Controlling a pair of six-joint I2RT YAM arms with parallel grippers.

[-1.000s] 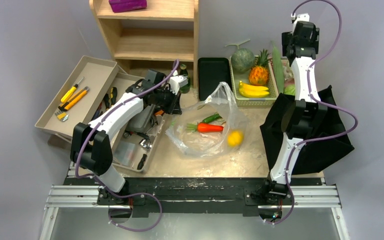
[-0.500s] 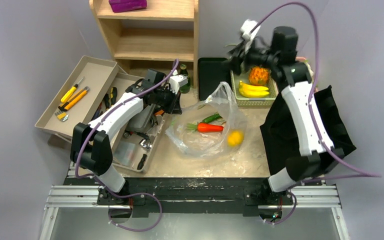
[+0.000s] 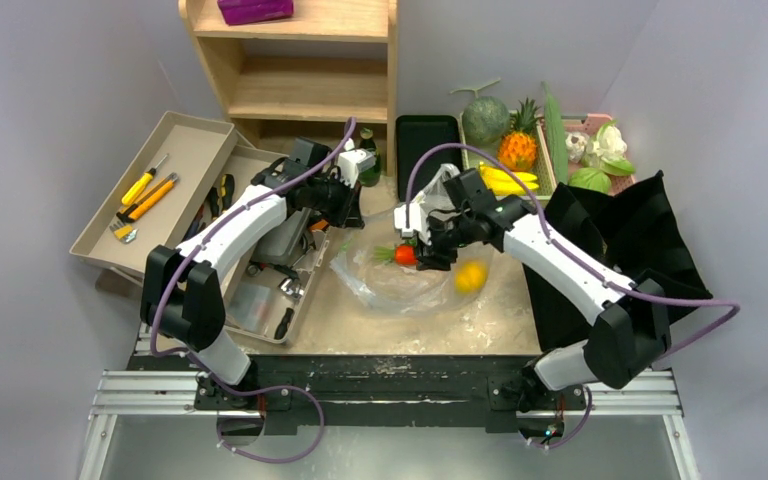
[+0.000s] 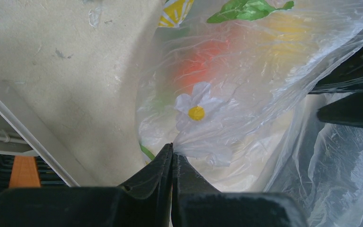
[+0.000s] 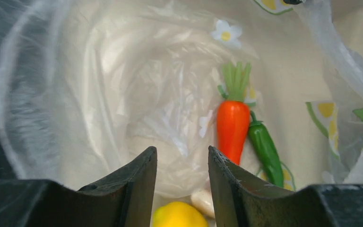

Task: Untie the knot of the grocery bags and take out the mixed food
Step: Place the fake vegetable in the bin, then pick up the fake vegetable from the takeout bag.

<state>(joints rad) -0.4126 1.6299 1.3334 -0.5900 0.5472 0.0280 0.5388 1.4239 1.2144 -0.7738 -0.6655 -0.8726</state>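
Over the plastic bag (image 3: 385,290) the right arm (image 3: 560,265) leans, right fingers (image 5: 132,189) parted (left fingers (image 4: 151,175) seemingly pinching film).

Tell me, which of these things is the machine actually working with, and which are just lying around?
In the job: clear plastic bag, pinched by the left tool; carrot, green pepper and lemon inside; open right tool; black cloth bag.
Lying about: yellow-handled hand tools, wooden shelf, flat black tray.
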